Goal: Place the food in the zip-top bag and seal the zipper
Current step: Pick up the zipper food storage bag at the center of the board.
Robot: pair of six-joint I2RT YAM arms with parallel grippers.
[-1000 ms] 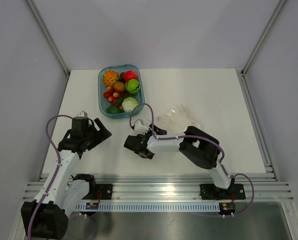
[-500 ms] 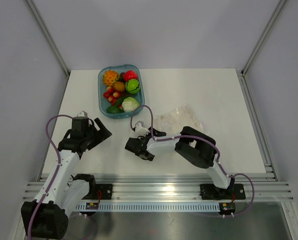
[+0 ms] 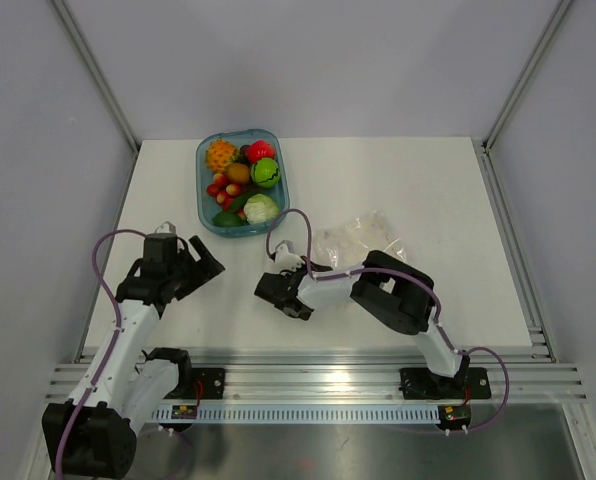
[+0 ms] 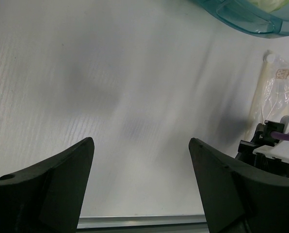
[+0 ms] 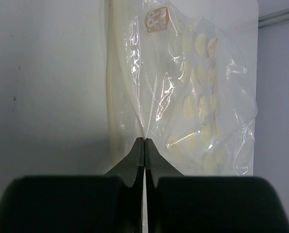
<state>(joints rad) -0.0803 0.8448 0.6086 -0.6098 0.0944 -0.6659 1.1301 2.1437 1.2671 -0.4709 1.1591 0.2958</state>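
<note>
Two finger pairs: right fingers [image 5: 133,167] clamping zip-top bag [image 5: 198,97] edge, dragging slightly rightward; left fingers [image 4: 47,184] gaping empty; food [image 3: 263,172] awaiting loading.

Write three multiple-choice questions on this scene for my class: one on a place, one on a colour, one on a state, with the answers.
1. Where is the food? A in the tray; B in a bowl; C on a shelf.
2. What colour is the tray? A red; B blue; C yellow.
3. How is the right gripper? A wide open; B shut on the zip-top bag; C shut on a spoon.
Answers: 1 A, the toy fruits sit inside its rim. 2 B, its wall is translucent blue. 3 B, the wrist view shows the tips closed together on the bag's clear film.
</note>
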